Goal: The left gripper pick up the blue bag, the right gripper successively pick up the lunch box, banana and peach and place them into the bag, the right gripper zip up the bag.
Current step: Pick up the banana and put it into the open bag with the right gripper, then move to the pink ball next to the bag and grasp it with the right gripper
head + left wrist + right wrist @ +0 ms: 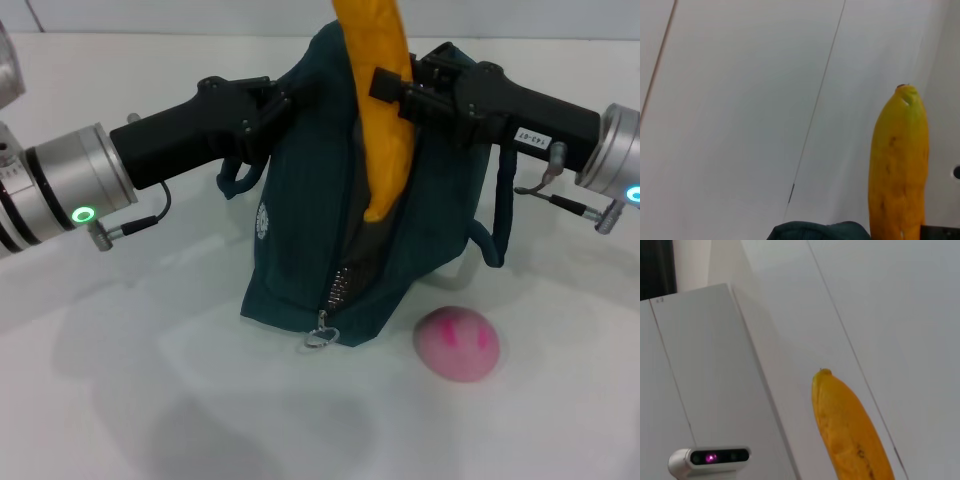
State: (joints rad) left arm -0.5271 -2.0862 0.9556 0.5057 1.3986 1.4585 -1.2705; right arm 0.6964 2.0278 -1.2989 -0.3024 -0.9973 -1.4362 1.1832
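The blue bag (310, 250) stands upright in the middle of the table, its zipper open down the front with the ring pull (318, 336) at the bottom. My left gripper (278, 100) holds the bag's upper left edge, shut on the fabric. My right gripper (400, 92) is shut on the banana (384, 110), which hangs upright with its lower end inside the bag's mouth. The banana's upper end also shows in the left wrist view (899, 165) and the right wrist view (850, 435). The peach (457, 343) lies on the table right of the bag. The lunch box is out of view.
A bag handle loop (490, 225) hangs on the bag's right side, another (240, 180) on its left. White walls and a small white camera unit (710, 460) fill the wrist views. The table (150, 400) is white.
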